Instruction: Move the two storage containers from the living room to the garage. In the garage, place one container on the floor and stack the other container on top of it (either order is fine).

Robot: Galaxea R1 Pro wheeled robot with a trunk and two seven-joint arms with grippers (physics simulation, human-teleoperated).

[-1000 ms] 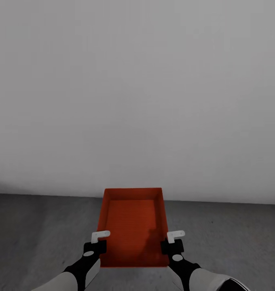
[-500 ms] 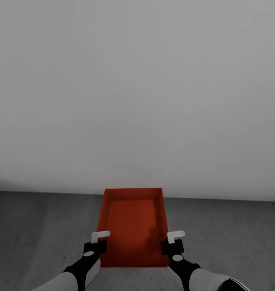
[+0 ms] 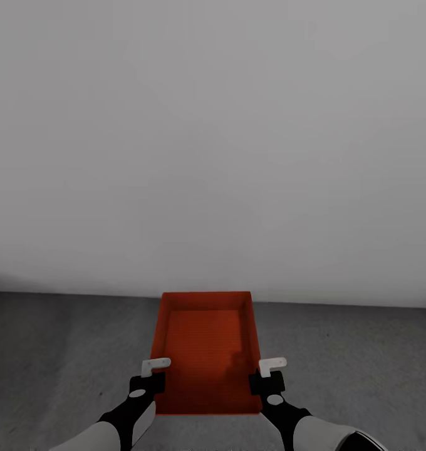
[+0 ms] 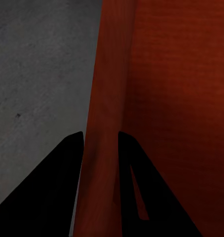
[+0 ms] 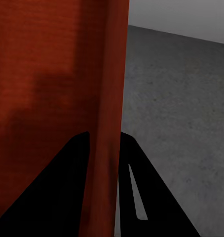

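1 storage container (image 3: 203, 351), 2 grippers clamped on its side walls, left gripper (image 3: 155, 369), right gripper (image 3: 264, 369)

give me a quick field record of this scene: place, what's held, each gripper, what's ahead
place: grey concrete floor, pale grey wall ahead
held: one orange-red bin, open top, empty, carried by both arms
left gripper: shut on the bin's left wall, a finger on each side
right gripper: shut on the bin's right wall, same grip
bin vs floor: cannot tell if it touches

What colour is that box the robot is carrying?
Orange-red all over, the storage container is plain inside; the head view shows it best.
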